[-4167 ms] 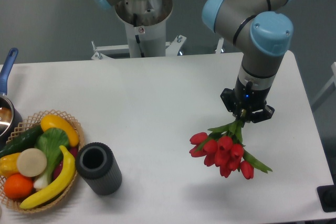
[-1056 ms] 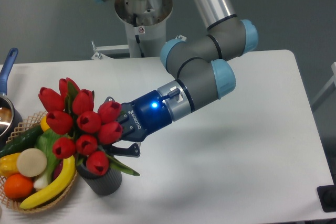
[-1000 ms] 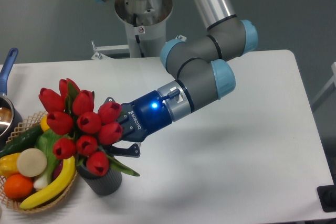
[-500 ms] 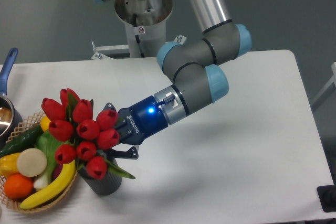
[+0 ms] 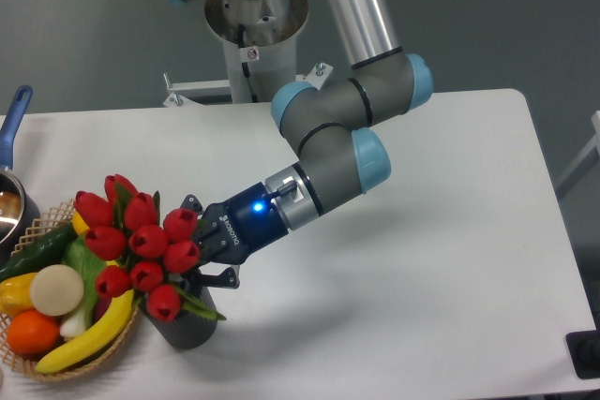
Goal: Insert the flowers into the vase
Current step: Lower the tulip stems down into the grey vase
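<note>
The flowers (image 5: 136, 245) are a bunch of red tulip heads with green leaves, held over the front-left of the table. Their stems run down into the mouth of the vase (image 5: 187, 325), a dark grey ribbed cylinder whose opening is hidden under the blooms. My gripper (image 5: 202, 250) reaches in from the right, tilted low, and is shut on the stems just above the vase rim. How deep the stems sit inside is hidden.
A woven basket (image 5: 117, 348) of fruit and vegetables touches the vase's left side, with a yellow banana (image 5: 94, 330) along its rim. A blue-handled pot (image 5: 11, 133) stands at the far left edge. The arm's base (image 5: 253, 25) rises behind the table.
The gripper has carried the flowers from the right side of the table to the vase. Over the last second the bunch sank lower and shifted slightly left over the vase.
</note>
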